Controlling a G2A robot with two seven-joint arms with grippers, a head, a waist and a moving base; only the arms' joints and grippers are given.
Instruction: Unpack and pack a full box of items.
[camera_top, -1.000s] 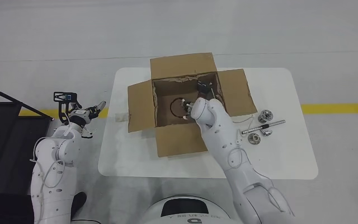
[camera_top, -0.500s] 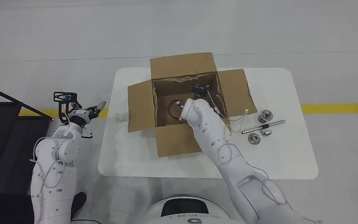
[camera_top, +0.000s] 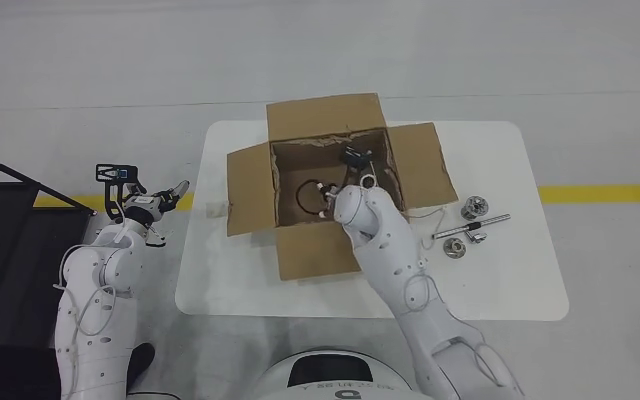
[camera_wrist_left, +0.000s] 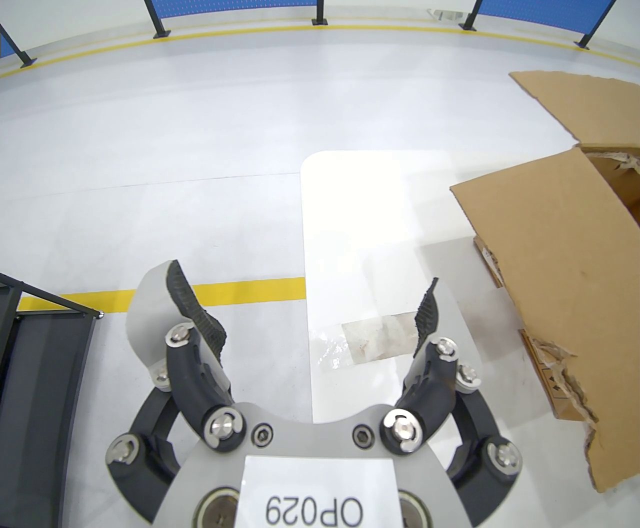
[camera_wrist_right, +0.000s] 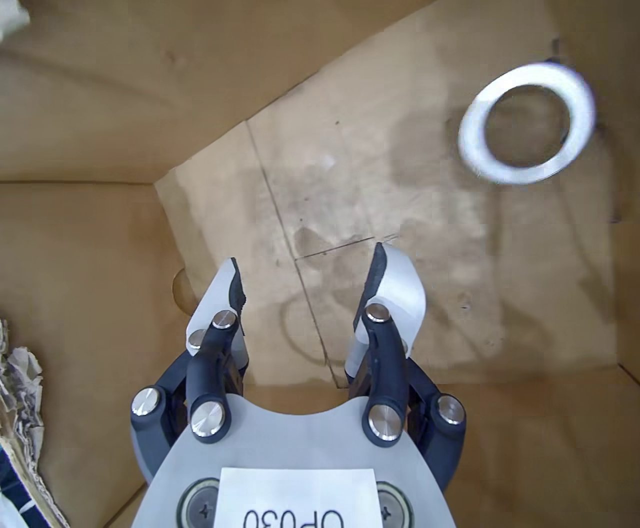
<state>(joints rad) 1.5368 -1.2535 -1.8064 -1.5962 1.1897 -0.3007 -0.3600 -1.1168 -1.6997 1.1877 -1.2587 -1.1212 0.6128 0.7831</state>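
Top view: you've got metal parts (camera_top: 470, 226) out toward table's (camera_top: 500, 285) right edge, ring (camera_wrist_right: 527, 122) sits in box (camera_top: 325, 115); left gripper (camera_wrist_left: 305, 305) and right gripper (camera_wrist_right: 305, 280) both released, empty.

**Right pincer** (camera_wrist_right: 306, 262), jaws parted, inside the box (camera_wrist_right: 90, 280): the bare cardboard floor (camera_wrist_right: 350, 195) ahead of and between its fingers is free for passage. Box walls close in on either side and ahead. A white ring (camera_wrist_right: 527, 122) lies on the floor ahead and off to one side, well apart from the fingertips.

**Left pincer** (camera_wrist_left: 303, 280), jaws parted, just short of the table (camera_wrist_left: 350, 215): bare tabletop lies ahead, with a flat tape patch (camera_wrist_left: 370, 337) near its fingers. The side flap (camera_wrist_left: 550, 260) bars the way beyond.
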